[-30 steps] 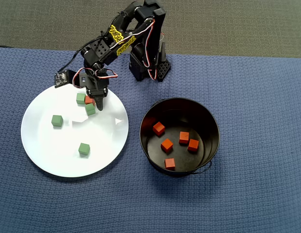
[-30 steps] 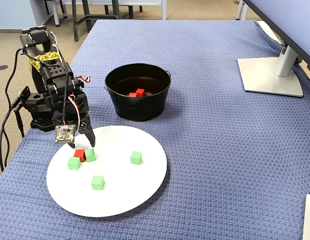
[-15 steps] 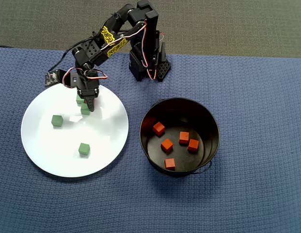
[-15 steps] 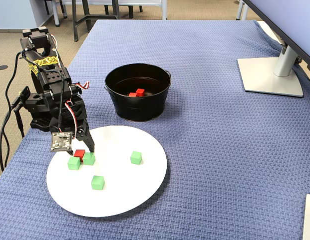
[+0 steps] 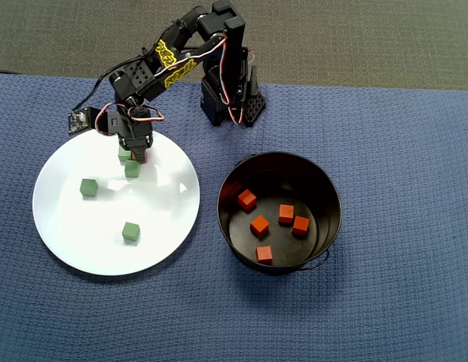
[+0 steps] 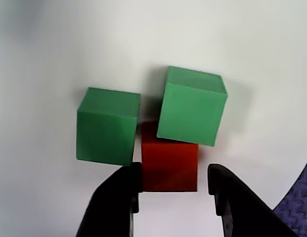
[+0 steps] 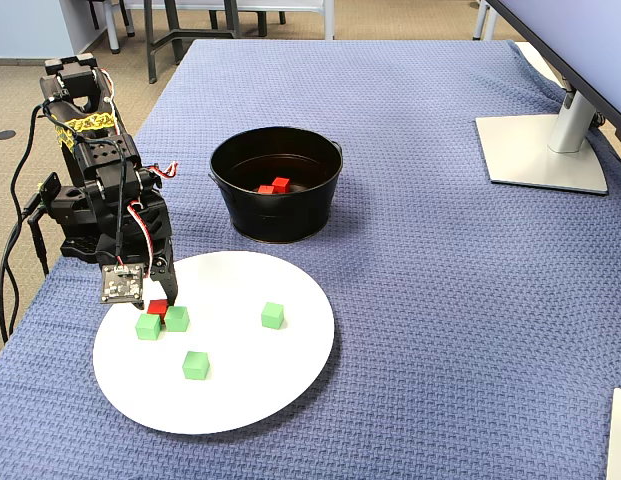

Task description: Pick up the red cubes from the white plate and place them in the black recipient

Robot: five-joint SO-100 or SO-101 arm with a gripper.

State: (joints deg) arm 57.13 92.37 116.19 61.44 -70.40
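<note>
Last red cube point(image 6: 169, 165) on white plate point(image 5: 105, 241) sits wedged vs. two green cubes point(image 6: 192, 104), at plate edge nearest arm base; hence gripper point(image 6: 170, 197) comes in from the free side; jaws apart, straddling cube, not yet clamped. Arm folded, wrist pitched steeply down. Black recipient point(image 5: 328, 188) beside plate holds five reds.

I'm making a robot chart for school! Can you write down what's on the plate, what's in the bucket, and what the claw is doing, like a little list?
plate: white plate with four green cubes and one red cube
red cube on plate: touching two green cubes
bucket: black recipient holding five red cubes
claw: gripper open, one finger each side of the red cube
surface: blue cloth
</note>
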